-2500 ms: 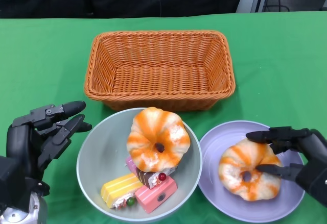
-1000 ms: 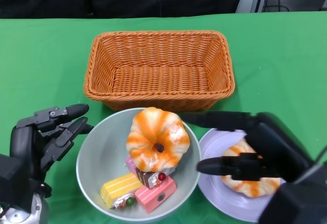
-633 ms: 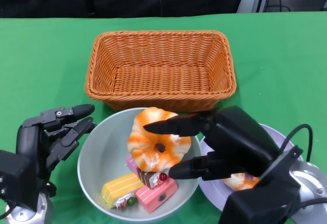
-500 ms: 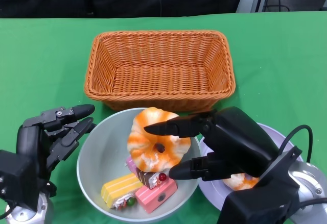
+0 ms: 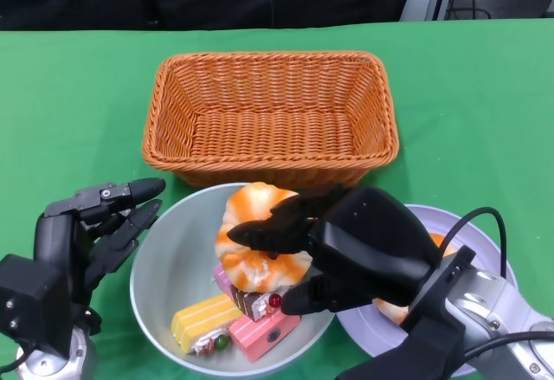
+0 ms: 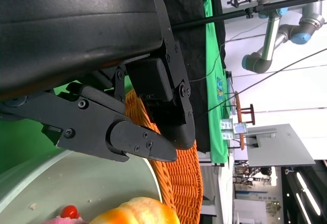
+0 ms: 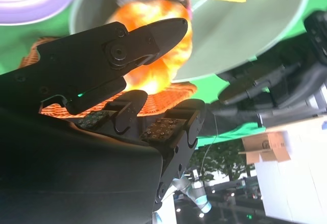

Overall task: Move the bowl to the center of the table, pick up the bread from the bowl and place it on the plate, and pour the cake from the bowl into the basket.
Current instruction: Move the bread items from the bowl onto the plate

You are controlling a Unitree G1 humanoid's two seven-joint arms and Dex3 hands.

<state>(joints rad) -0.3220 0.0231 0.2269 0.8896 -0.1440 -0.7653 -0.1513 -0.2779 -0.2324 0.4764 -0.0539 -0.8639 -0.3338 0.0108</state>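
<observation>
On the left we see our left hand (image 5: 82, 241) near the front edge of the green tabletop (image 5: 69, 103). Its fingers (image 5: 130, 191) are spread apart and hold nothing. They sit just beside the left rim of the bowl (image 5: 169, 250), and we cannot tell if they touch it.

The gray-green bowl is close to the front edge, about in the middle. Inside it is a round orange and white bread (image 5: 251, 254) on top. Under the bread lie small cakes: a yellow cake (image 5: 201, 318), a pink cake (image 5: 264, 330) and a dark cake with a red cherry (image 5: 260, 302).

Behind the bowl stands the orange basket (image 5: 270, 112), right up against the bowl's far rim.

Our right hand (image 5: 346, 250) reaches into the bowl from the right. Its fingers (image 7: 153, 35) curve around the bread, one over the top and one below it. We cannot tell if they squeeze it.

On the right, near the front edge, is the purple plate (image 5: 485, 250). Another orange bread (image 5: 394, 311) lies on it, mostly hidden behind our right hand.
</observation>
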